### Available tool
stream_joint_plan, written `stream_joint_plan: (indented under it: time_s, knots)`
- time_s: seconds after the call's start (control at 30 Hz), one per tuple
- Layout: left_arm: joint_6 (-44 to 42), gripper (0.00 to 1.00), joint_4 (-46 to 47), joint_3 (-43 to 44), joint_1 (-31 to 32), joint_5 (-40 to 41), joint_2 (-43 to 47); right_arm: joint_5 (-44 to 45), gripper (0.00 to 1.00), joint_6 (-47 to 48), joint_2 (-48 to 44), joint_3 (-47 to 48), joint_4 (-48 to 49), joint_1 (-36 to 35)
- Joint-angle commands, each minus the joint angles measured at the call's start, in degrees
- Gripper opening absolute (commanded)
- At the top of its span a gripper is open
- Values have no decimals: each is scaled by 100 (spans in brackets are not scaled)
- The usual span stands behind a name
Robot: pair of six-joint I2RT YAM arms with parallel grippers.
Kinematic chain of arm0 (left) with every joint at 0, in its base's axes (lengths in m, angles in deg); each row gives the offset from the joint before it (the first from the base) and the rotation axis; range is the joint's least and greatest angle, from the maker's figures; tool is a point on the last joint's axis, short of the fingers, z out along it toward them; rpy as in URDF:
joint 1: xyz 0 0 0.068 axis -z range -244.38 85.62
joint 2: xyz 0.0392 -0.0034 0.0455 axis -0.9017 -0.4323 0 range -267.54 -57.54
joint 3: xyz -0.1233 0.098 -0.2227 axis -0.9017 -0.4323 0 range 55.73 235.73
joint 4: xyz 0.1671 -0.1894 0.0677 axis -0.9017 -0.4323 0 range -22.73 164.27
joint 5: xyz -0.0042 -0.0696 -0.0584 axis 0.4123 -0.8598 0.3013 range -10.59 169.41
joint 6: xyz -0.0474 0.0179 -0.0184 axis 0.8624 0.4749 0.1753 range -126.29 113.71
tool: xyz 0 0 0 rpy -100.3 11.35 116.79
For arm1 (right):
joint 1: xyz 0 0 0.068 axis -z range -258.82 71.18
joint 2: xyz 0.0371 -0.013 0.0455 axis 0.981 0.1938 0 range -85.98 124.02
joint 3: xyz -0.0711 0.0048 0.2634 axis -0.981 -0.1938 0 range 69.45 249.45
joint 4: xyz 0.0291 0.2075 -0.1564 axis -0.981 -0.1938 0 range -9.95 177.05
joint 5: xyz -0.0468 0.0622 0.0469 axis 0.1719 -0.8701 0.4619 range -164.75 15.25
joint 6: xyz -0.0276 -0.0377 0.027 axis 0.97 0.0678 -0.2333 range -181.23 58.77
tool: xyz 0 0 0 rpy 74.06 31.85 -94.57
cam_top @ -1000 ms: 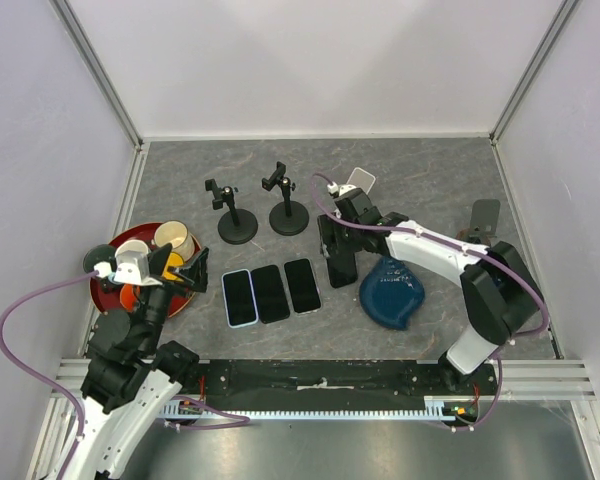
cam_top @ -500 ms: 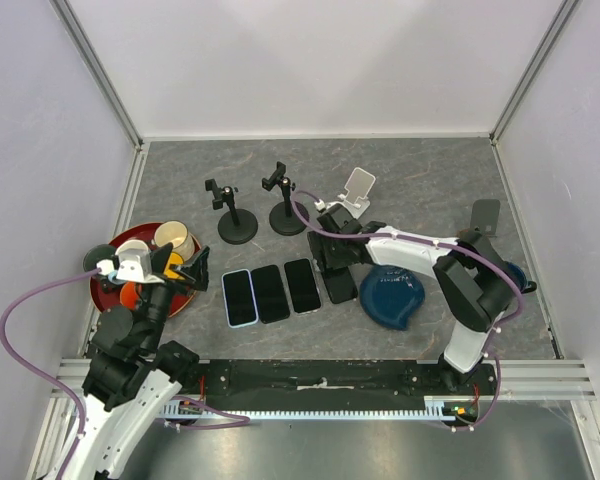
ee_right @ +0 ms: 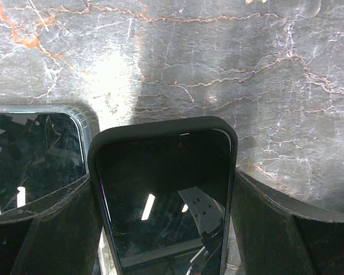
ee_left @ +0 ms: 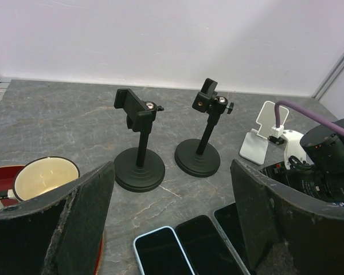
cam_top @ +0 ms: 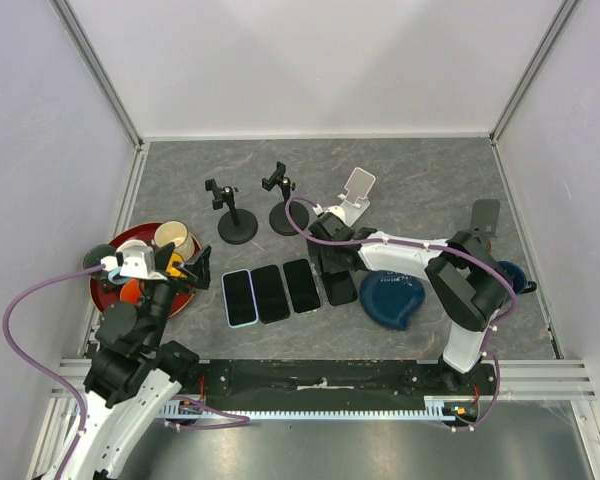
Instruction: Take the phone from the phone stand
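- Top view: the phone (cam_top: 341,288) is off the white phone stand (cam_top: 356,193). It lies nearer the arm bases than the stand, at the right end of a row of three other phones (cam_top: 271,292). The right jaws come down over its far end.
- Left wrist view: the left jaws gape wide with nothing between them. To the stand's left are two black clamp stands (ee_left: 203,134).
- Right wrist view: this alone shows the grip, the right jaws closed against the phone's long edges on the bench (ee_right: 229,63).
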Motion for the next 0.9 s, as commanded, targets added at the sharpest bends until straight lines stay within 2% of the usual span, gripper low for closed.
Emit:
stream_joint_plan:
  time_s: [0.0, 0.1, 0.47, 0.77, 0.87]
  knots:
    - [-88, 88, 213, -20, -17, 171, -101, 481, 82, -98, -26, 34, 288, -43]
    - [-97, 88, 231, -20, -34, 206, -162, 595, 83, 25, 167, 131, 358, -43]
    - [-141, 88, 249, -46, -96, 312, -276, 692, 98, 201, 326, 192, 481, -87]
    - [25, 88, 301, 7, -376, 356, -522, 1306, 98, 666, -622, 350, 490, -25]
    - [166, 89, 249, 77, -674, 110, -751, 1343, 98, 737, -1088, 351, 525, 299]
